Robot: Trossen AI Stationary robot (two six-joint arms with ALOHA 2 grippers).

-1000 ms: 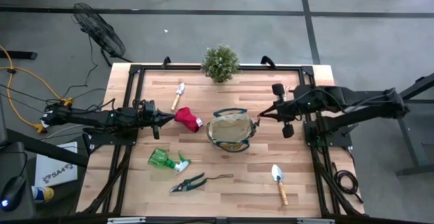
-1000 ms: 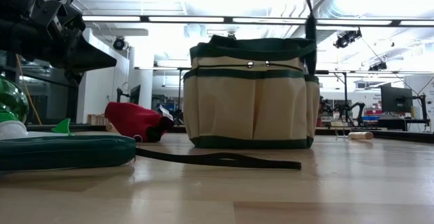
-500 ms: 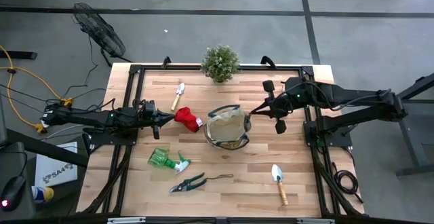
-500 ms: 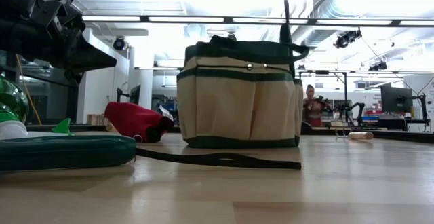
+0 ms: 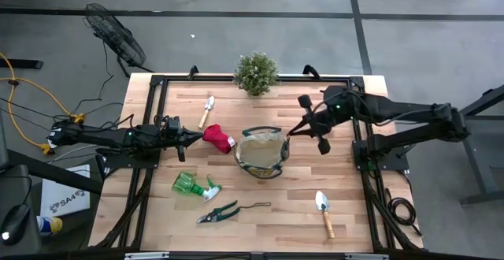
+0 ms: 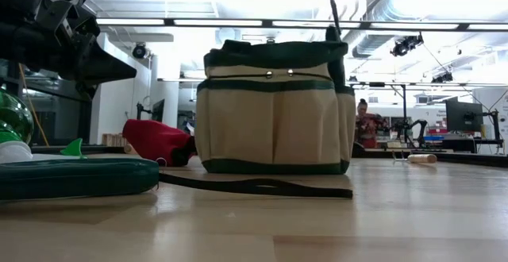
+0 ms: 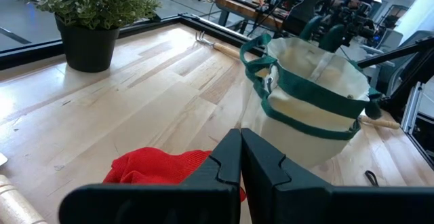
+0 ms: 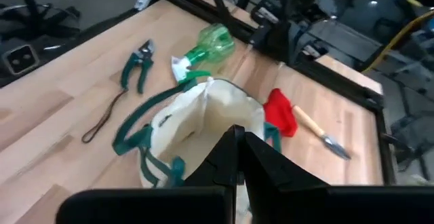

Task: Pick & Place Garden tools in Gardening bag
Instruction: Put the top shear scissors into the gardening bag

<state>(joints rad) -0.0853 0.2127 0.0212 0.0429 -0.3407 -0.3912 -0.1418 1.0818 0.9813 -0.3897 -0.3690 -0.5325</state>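
Note:
The tan gardening bag point(image 5: 260, 154) with dark green trim stands upright on its base at the table's middle; it also shows in the low view point(image 6: 270, 107). My right gripper point(image 5: 290, 134) is shut on the bag's loop handle at the bag's right side. My left gripper point(image 5: 197, 136) is shut and empty, just left of the red glove point(image 5: 218, 138), which lies on the table. A green spray bottle point(image 5: 195, 185), green-handled pruners point(image 5: 220, 211) and two wooden-handled trowels point(image 5: 207, 109) point(image 5: 324, 211) lie on the table. My right gripper pinches the bag's dark green loop handle point(image 6: 331, 12) between its shut fingers, coming from the table's right side and slanting down. The strap runs taut from the bag's right rim up to the fingers. The bag's base stays on the table. In the right wrist view the fingers point(image 8: 237, 149) hide the place of contact.
A potted green plant point(image 5: 256, 72) stands at the table's far edge. The pruners' dark cord point(image 5: 256, 206) trails across the near middle. A person point(image 6: 363, 123) stands in the room beyond the table. Bare wood lies between the bag and the near right trowel.
My right gripper has gone toward the table's left edge, holding the handle. The bag has slid along the table to the left, closer to the red glove, tipping a little on the way and standing upright again now.

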